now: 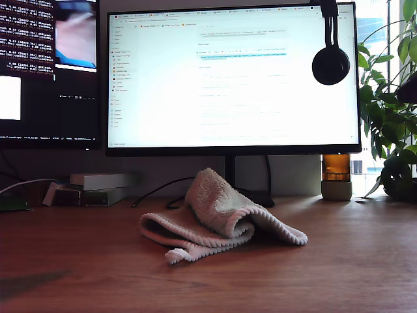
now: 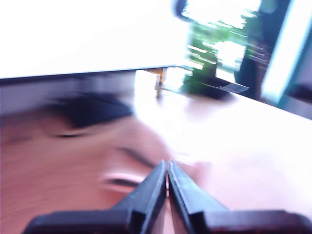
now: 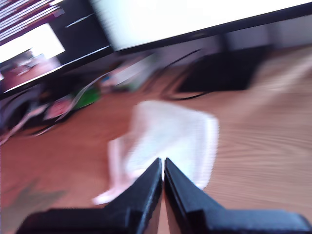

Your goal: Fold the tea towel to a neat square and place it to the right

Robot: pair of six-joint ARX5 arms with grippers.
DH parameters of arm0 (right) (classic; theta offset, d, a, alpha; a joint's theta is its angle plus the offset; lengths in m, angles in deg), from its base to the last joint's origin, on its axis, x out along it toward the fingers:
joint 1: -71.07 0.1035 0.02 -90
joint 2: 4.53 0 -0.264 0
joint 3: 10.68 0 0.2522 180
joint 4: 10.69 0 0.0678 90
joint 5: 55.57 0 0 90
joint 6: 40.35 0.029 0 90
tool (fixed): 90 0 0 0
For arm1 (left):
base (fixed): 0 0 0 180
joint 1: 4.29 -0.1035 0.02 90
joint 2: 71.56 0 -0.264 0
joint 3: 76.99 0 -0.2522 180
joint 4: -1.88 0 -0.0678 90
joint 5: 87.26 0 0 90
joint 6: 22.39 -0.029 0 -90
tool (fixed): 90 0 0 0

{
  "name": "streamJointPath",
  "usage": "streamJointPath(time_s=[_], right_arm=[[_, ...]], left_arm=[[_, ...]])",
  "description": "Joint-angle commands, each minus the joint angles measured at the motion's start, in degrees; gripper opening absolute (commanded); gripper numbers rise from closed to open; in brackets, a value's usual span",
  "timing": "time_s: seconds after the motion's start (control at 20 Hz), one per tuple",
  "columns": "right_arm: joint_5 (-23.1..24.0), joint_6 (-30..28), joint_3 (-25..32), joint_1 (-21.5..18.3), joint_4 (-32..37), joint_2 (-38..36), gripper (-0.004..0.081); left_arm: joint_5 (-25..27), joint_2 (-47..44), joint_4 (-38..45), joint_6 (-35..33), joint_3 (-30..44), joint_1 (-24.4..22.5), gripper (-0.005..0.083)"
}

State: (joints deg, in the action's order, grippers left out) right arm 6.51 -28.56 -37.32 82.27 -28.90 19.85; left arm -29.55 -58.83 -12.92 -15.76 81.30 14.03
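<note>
The tea towel (image 1: 218,218) sits crumpled on the desk (image 1: 339,261), just in front of the big monitor (image 1: 233,78) and its stand. It's heaped, one flap rolled over the rest, corded edge facing us, so not folded yet.

Our first gripper (image 2: 167,165) is clenched, nothing between the fingers. Its cam is v. blurred; a pale smear past the tips may be the towel, can't tell. Our second gripper (image 3: 163,163) is also clenched & empty, aimed at the towel (image 3: 170,139), which lies beyond the tips, not touching.

Only the tip of one arm shows, at the right edge of the exterior view.

We judge we're at the approach, pre-grasp: folding hasn't begun. Next move likely needs both grippers to part their fingers, drop to the cloth, each pinch a corner or edge, then spread it flat before any fold.
</note>
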Motion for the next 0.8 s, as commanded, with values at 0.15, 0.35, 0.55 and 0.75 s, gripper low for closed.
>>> streamJointPath(time_s=[0.15, 0.35, 0.55, 0.75], right_arm=[[0.02, -19.67, -9.31, 5.07, -6.29, 13.75, -0.0012], [0.48, -37.38, -15.30, 7.48, -7.19, 21.38, 0.0028], [3.41, -48.24, -16.15, 8.74, -7.93, 25.46, 0.0087], [4.50, -49.37, -16.15, 9.60, -7.37, 26.80, 0.0091]], left_arm=[[-0.63, 11.76, 8.15, -1.22, 0.74, 12.26, -0.0021], [2.19, 22.21, 12.76, -4.83, 0.74, 18.71, -0.0021], [6.47, 28.72, 20.44, -13.99, -0.59, 23.06, -0.0021], [13.38, 35.43, 22.53, -23.19, -4.98, 24.72, 0.0169]])
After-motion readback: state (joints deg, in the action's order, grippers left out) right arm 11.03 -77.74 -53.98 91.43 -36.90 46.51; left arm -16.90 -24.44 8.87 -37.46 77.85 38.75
